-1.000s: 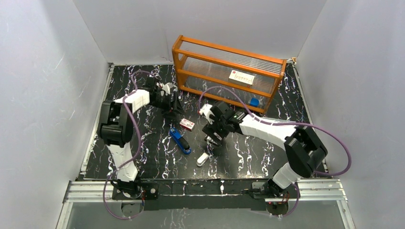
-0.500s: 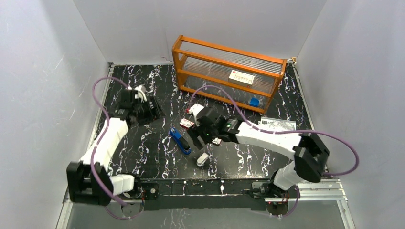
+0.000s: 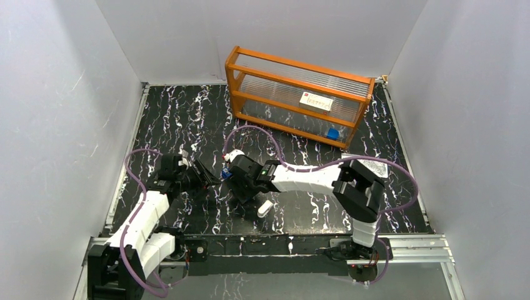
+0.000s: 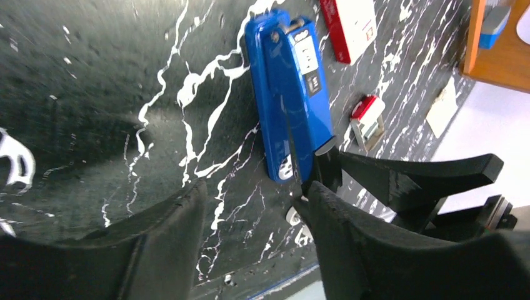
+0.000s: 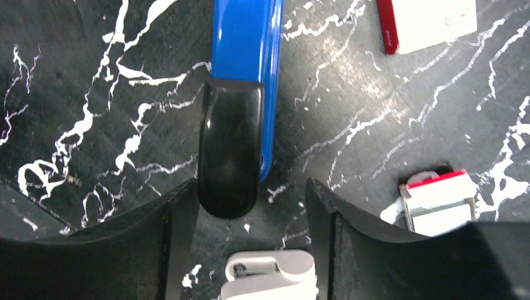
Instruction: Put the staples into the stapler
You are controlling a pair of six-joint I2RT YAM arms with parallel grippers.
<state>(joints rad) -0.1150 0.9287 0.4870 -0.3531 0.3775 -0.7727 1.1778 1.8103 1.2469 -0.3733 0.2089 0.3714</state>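
Black marble-patterned table (image 3: 181, 119) sits hemmed by white walls (image 3: 62, 94) on three sides, with a metal rail along the near edge. Bare dark surface stretches from the arms to the back-left corner.

An orange rack (image 3: 232, 62) stands at the back right. It holds a white label (image 3: 317, 100), its print too small to read, and a small blue item (image 3: 332, 133).

Near the front centre lies the blue stapler (image 5: 244, 56), flat on the table. Its small white sticker cannot be read. The left gripper (image 4: 253, 190) hangs low beside it, jaws spread wide and holding nothing. The right gripper (image 5: 250, 187) hovers over the stapler's black front end, fingers parted to either side, gripping nothing.

Just right of the stapler are the staples (image 5: 437, 201), a pale grey block with a red edge. Beyond them lies a red-and-white box (image 5: 437, 19). A white rounded object (image 5: 267, 281) rests near the black end.
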